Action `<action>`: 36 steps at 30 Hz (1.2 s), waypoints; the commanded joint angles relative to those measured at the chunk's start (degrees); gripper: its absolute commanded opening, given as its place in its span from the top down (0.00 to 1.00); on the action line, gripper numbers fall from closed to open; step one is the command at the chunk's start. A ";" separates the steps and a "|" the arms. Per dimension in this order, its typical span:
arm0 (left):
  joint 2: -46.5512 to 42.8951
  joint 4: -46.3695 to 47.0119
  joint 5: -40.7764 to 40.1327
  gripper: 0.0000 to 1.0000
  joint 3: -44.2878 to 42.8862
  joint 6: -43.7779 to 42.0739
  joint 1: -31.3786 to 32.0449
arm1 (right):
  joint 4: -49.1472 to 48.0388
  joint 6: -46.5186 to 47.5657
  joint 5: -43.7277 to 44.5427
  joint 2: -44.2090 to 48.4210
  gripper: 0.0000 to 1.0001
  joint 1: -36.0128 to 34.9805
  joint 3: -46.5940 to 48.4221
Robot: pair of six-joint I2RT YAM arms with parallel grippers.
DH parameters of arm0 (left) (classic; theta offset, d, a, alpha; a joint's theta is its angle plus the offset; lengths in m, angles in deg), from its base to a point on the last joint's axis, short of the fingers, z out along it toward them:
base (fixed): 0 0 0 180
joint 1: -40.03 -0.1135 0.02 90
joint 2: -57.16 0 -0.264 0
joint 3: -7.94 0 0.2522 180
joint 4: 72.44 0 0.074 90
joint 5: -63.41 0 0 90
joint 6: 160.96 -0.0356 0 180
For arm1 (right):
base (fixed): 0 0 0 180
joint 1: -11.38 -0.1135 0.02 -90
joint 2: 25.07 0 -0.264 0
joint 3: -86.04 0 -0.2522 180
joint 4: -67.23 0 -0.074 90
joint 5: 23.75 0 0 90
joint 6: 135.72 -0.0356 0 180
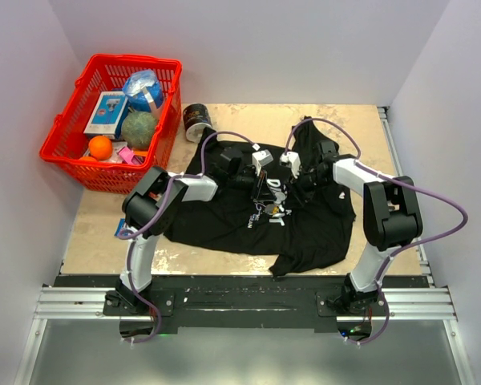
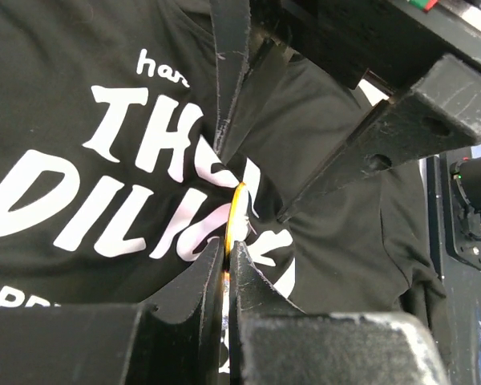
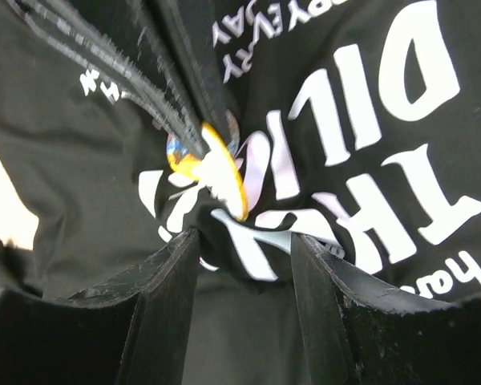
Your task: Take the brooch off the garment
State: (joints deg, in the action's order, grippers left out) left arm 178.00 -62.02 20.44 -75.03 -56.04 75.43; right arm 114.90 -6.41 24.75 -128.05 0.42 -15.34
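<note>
The black T-shirt (image 1: 216, 224) lies spread on the table (image 1: 96, 233), print upward. The brooch (image 3: 216, 168), a round yellow-rimmed piece, sits on the white lettering at mid-chest, and the left fingers (image 2: 252, 281) are pinched almost together on its edge. The right fingers (image 3: 164, 301) stand just beside it, narrowly apart, with a raised fold of the shirt between them.

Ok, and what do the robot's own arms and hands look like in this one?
The left arm and right arm have black joint housings and white links, each trailed by a looping purple cable. The left hand and right hand have matte black, wedge-shaped fingers with scuffed, frayed edges.
</note>
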 commanded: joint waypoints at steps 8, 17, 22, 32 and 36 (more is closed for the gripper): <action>-3.94 -1.07 -3.69 1.00 -1.19 -3.05 0.46 | -5.17 -6.00 -2.98 0.50 0.38 -1.96 -0.43; -3.85 -1.51 -6.50 1.00 -2.60 -4.02 0.55 | -3.77 -6.62 0.53 -0.12 0.82 -2.22 0.09; -3.33 -0.37 -6.33 1.00 -2.95 -4.46 1.42 | -1.92 -7.84 -1.74 0.06 0.95 -2.22 1.41; -2.71 -0.80 -7.03 1.00 -3.12 -9.37 4.68 | -0.60 -10.13 -7.37 0.32 0.97 -2.22 4.92; -2.89 -1.77 -7.74 1.00 -3.21 -12.98 5.65 | -1.30 -12.06 -9.21 0.41 0.96 -2.22 4.84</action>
State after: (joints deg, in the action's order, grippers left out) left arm 176.86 -64.71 14.27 -76.12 -63.65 78.07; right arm 115.41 -15.24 26.26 -128.21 -0.33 -13.88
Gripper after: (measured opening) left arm 0.085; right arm 0.051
